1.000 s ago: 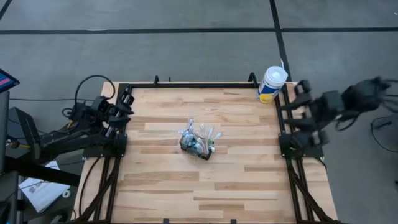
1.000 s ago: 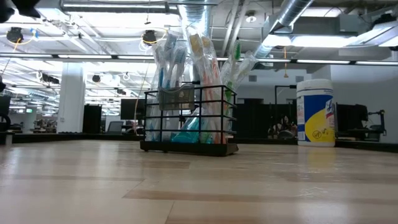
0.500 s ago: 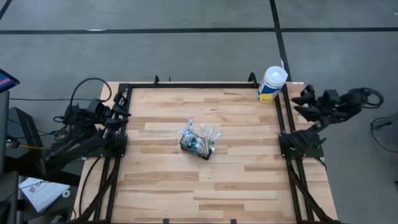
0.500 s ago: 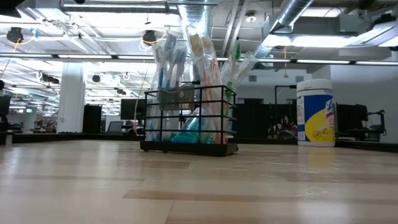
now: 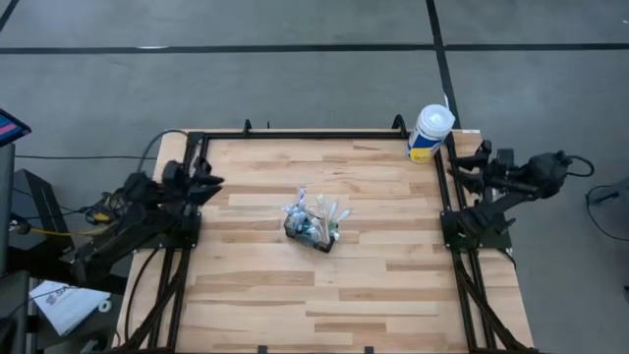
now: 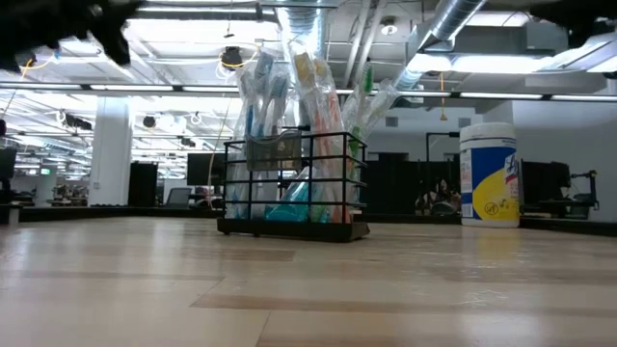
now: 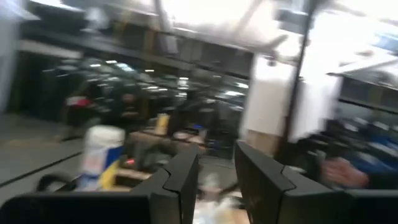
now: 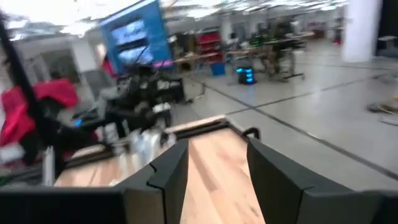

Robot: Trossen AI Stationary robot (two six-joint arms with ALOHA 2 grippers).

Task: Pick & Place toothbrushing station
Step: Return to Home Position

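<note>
Across the middle of the scene we see the wooden bench (image 5: 373, 285), a pale plank top and the biggest thing in view. At its left edge the left arm (image 5: 128, 221) sits folded low, and the left gripper (image 5: 201, 182) hangs over that edge toward the far corner; in the left wrist view we find its two dark fingers a little apart, with a narrow gap between them and nothing in it. Beyond the right edge the right arm (image 5: 511, 187) is folded too, with the right gripper (image 5: 467, 167) over that edge of the bench and pointing in toward it; its fingers stand spread wider in the right wrist view and are likewise empty. Near the centre of the bench, well apart from both grippers, the toothbrushing station (image 5: 313, 232) stands upright, a black wire caddy resting flat on the wood. In the far right corner we see a white tub (image 5: 429, 133) with a yellow and blue label, upright and near the right gripper but not touching it. Smallest are the toothbrushes (image 6: 308, 96), wrapped in clear packets, which stand crowded in the caddy and lean outward above its rim.
</note>
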